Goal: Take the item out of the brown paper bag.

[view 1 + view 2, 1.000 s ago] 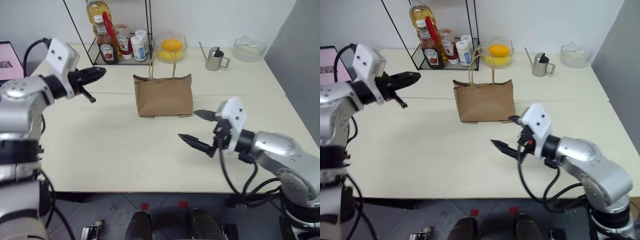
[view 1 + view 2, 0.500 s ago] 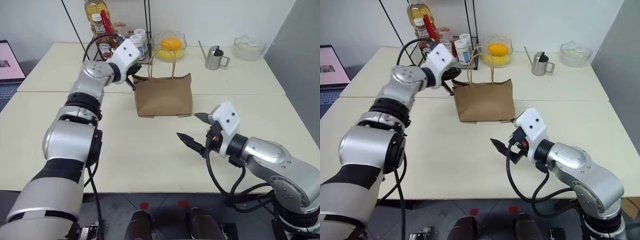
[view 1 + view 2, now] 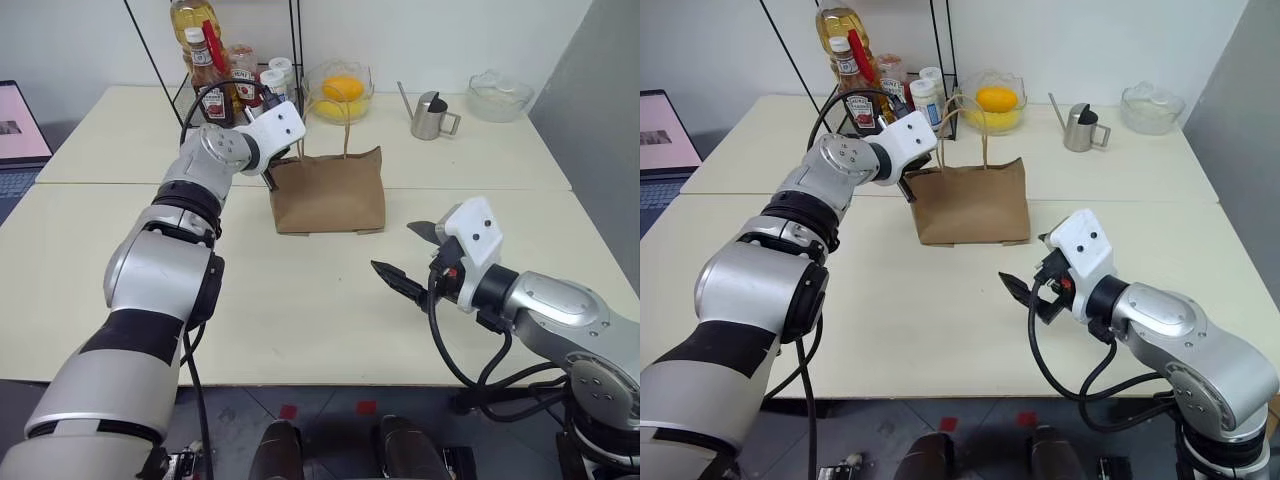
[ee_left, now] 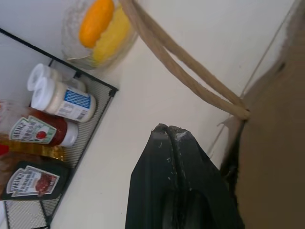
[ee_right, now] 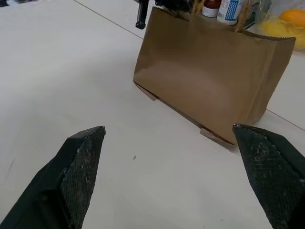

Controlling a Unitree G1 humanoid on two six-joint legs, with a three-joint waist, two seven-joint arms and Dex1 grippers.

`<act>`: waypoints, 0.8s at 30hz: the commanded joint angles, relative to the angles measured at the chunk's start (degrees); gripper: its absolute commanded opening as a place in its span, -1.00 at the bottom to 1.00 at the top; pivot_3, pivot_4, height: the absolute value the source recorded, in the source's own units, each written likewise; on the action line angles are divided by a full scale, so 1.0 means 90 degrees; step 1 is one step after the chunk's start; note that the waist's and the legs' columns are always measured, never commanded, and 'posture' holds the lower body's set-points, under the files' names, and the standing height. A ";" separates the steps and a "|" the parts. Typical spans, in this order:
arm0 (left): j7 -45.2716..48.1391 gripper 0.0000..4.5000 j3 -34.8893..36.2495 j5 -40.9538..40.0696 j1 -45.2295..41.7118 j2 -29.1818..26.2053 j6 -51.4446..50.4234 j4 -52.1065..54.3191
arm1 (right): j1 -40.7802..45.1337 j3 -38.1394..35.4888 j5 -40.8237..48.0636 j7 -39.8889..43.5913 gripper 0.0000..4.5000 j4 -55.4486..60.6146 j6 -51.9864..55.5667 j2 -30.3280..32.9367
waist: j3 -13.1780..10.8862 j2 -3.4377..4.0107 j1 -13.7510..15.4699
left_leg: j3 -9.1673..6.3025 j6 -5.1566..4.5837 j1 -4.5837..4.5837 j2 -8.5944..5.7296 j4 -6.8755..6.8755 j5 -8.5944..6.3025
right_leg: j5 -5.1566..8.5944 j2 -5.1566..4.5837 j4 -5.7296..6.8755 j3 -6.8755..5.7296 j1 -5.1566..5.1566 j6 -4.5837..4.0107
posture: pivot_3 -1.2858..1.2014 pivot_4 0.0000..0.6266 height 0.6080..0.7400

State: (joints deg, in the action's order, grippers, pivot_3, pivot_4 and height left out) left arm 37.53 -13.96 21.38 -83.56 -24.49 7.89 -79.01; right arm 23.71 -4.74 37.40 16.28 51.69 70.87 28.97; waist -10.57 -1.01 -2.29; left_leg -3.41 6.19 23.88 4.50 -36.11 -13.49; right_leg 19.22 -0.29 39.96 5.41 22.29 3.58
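Note:
The brown paper bag [image 3: 330, 195] stands upright in the middle of the table, its two tan cord handles [image 4: 190, 67] looped up over the mouth. The item is hidden; nothing of it shows above the bag's rim. My left gripper [image 4: 171, 136] is shut with nothing between its fingers. It sits at the bag's top left corner [image 3: 275, 165], close beside the paper edge and just short of the handles. My right gripper [image 3: 405, 252] hangs open over the table in front of the bag and to its right, pointing at the bag [image 5: 209, 71].
Behind the bag are a black wire rack [image 3: 230, 80] with ketchup and sauce bottles and a glass bowl [image 3: 340, 92] of orange and yellow fruit. Further right stand a metal pitcher [image 3: 432, 117] and an empty glass bowl [image 3: 500, 95]. A laptop [image 3: 15, 130] is at the far left.
My left arm has swung in from the far left to the bag's top left corner, staying shut. The right gripper has stayed open in nearly the same place.

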 commanded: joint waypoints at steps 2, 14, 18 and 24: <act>0.0899 -0.99 0.0158 -0.0091 -0.0121 -0.0004 0.0041 0.0078 | -0.0027 -0.0393 0.0281 0.0092 1.00 0.0283 0.0018 0.0189 | 0.0000 0.0000 0.0002 | 0.0000 0.0000 -0.0001 0.0000 -0.0001 0.0000 | 0.0000 0.0000 0.0000 0.0000 -0.0001 0.0000 | 0.03 -0.52 1.00; 0.3849 -0.99 0.0230 -0.0427 0.0090 -0.0555 0.0541 0.0385 | -0.0476 -0.0755 0.1092 0.0689 1.00 0.0446 -0.0063 0.1164 | 0.0000 0.0000 -0.0014 | -0.0001 -0.0003 -0.0003 0.0000 -0.0001 -0.0001 | 0.0000 0.0000 0.0003 0.0000 -0.0002 0.0000 | 0.03 -0.52 1.00; 0.4653 -0.99 0.0323 -0.0673 0.0205 -0.0755 0.0531 0.0636 | -0.0473 -0.0724 0.1199 0.0734 1.00 0.0382 -0.0188 0.1309 | 0.0000 0.0000 -0.0019 | -0.0001 -0.0005 -0.0004 0.0001 -0.0001 -0.0001 | 0.0000 0.0000 0.0004 0.0000 -0.0003 0.0000 | 0.03 -0.52 1.00; 0.5852 -0.99 0.0359 -0.1077 0.0791 -0.1078 0.0247 0.1598 | -0.0415 -0.0567 0.1263 0.0844 1.00 0.0218 -0.0410 0.1505 | 0.0000 0.0000 -0.0081 | -0.0003 -0.0006 -0.0004 0.0002 -0.0002 -0.0001 | 0.0000 0.0001 0.0006 -0.0001 -0.0003 0.0000 | 0.03 -0.52 1.00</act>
State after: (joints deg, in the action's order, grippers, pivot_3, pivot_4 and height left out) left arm 86.72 -11.10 13.56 -77.45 -32.75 11.42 -69.07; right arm 19.19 -9.82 48.38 23.32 53.44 68.98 42.04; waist -10.57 -1.00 -3.02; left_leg -3.44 6.13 23.85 4.52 -36.13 -13.50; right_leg 19.22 -0.29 40.02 5.39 22.25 3.57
